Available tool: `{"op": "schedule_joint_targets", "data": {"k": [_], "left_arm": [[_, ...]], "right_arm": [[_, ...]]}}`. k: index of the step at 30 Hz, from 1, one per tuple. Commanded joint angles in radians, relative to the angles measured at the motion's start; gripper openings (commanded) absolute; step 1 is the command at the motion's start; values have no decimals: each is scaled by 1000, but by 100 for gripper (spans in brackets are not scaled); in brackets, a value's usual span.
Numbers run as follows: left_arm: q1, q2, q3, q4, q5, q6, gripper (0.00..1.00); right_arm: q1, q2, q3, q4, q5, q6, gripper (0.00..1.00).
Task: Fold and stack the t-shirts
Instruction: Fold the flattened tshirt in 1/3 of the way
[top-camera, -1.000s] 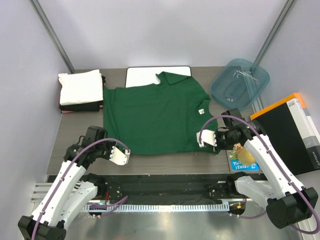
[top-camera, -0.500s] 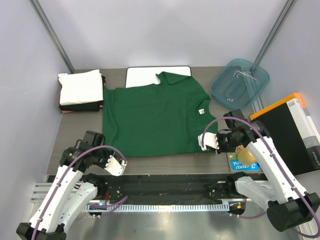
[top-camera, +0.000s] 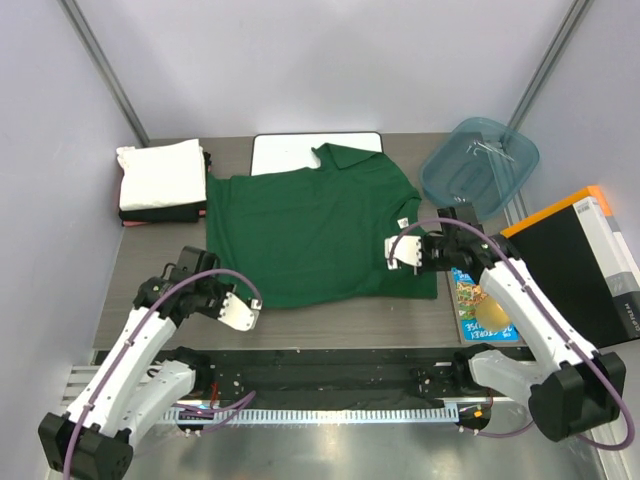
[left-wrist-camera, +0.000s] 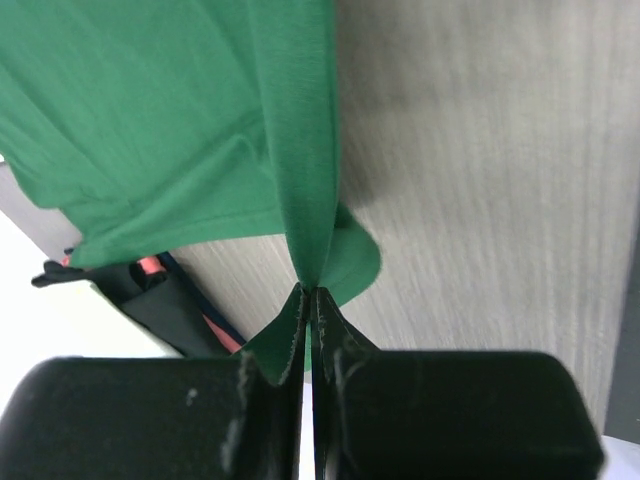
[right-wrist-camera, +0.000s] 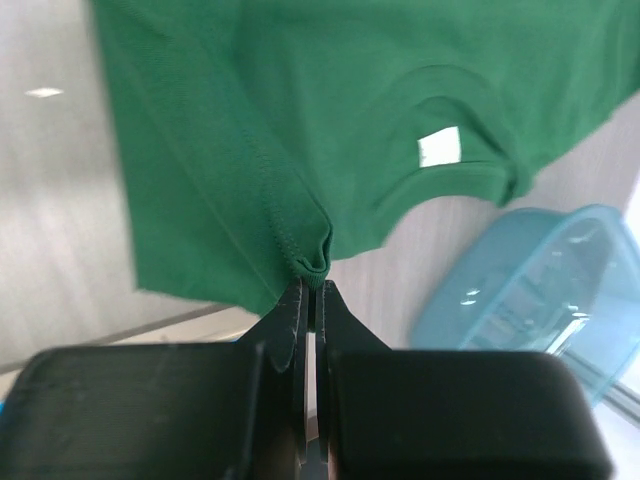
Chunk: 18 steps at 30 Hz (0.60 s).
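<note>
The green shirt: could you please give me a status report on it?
Left claw shut on green shirt hem, right claw on its shoulder. Shirt spread, unfolded. Teal tub near sleeve.

White board (top-camera: 285, 154), teal tub (top-camera: 448, 176)

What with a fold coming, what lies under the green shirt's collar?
The table top; the part beneath the green shirt is hidden.
</note>
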Motion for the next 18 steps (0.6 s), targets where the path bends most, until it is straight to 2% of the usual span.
{"op": "schedule_joint_targets", "data": {"k": [1,7,18], "left_arm": [[0,52,-5,152,-62,-40,0],[2,121,-10,206,-119,-43,0],[23,349,59,346,-145,-1,0]], "right_arm": [[-2,51,73,196,40,26,1],[-3,117,87,383,74,32,1],[-2,238,96,578,98,35,1]]}}
